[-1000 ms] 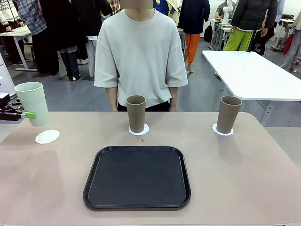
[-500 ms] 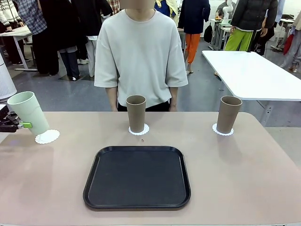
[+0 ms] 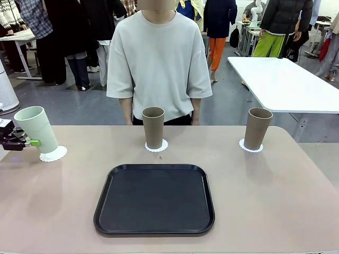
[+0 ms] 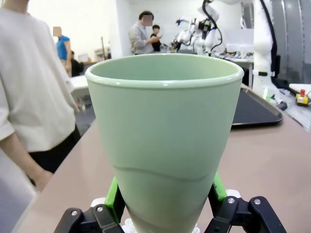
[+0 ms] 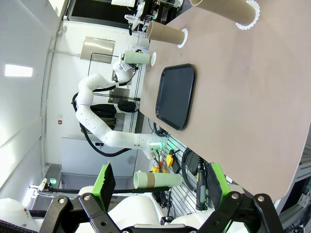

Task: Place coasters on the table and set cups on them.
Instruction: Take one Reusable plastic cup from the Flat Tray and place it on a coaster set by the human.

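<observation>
mint cup, tilted, clamped by left end effector, half hides its coaster; right end effector gapes.

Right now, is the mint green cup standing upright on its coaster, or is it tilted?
Tilted. In the front view the mint green cup leans with its rim toward picture left, its base over the coaster, gripped by the left gripper.

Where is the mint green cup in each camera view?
Front view: mint green cup at far left, tilted, held by the left pincer.
Left wrist view: centre, large.
Right wrist view: small, upper left.
Shared landmark: black tray.
</observation>
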`<move>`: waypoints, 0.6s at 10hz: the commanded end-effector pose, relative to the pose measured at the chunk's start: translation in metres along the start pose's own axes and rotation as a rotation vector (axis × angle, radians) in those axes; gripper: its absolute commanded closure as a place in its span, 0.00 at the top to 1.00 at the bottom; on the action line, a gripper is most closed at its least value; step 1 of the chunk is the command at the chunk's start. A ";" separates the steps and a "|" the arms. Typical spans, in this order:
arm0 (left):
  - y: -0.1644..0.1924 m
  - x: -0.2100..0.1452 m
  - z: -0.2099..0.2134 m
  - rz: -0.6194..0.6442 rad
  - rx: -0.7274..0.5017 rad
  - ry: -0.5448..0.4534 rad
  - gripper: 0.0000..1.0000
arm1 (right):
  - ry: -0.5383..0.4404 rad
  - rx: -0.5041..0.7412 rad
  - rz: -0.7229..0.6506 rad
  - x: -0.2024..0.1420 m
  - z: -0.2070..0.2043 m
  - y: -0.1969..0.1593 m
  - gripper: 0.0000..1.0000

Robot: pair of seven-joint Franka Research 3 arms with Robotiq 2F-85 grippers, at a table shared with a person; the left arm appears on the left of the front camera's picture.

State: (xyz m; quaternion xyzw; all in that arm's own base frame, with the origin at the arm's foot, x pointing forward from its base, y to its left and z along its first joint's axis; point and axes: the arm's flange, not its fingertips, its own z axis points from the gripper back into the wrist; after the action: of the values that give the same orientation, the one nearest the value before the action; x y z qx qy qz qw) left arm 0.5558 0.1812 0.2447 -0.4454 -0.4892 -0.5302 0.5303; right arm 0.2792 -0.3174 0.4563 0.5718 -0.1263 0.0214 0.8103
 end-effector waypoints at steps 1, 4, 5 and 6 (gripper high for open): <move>0.008 0.002 -0.014 0.014 0.029 0.044 0.84 | -0.001 0.008 0.005 -0.001 0.001 0.001 1.00; 0.021 -0.006 -0.018 0.049 0.041 0.042 0.84 | -0.001 0.008 0.005 -0.001 0.001 0.001 1.00; 0.022 -0.007 -0.016 0.060 0.045 0.042 0.84 | -0.001 0.008 0.005 -0.001 0.001 0.001 1.00; 0.022 -0.007 -0.014 0.068 0.047 0.044 0.84 | -0.001 0.008 0.005 -0.001 0.001 0.001 1.00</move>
State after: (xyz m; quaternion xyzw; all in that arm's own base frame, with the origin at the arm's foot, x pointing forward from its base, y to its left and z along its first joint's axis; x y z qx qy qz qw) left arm 0.5716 0.1666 0.2322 -0.4367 -0.4713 -0.5206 0.5622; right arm 0.2792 -0.3174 0.4563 0.5718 -0.1264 0.0213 0.8103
